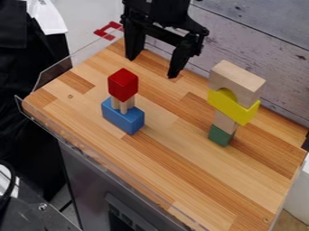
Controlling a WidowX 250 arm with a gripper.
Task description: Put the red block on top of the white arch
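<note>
We see the red block [123, 85] perched on slim posts [123, 104] above the blue block [123, 118] on the tabletop [163, 153]. An off-centre squeeze could topple it, since its support is so narrow; pressing too hard on the arch [244, 79] could tip the yellow block [234, 108] beneath. We judge the red block plain, flat-faced and sharp-edged. Near it, the tool [152, 66] hangs wide apart, holding nothing.
</note>
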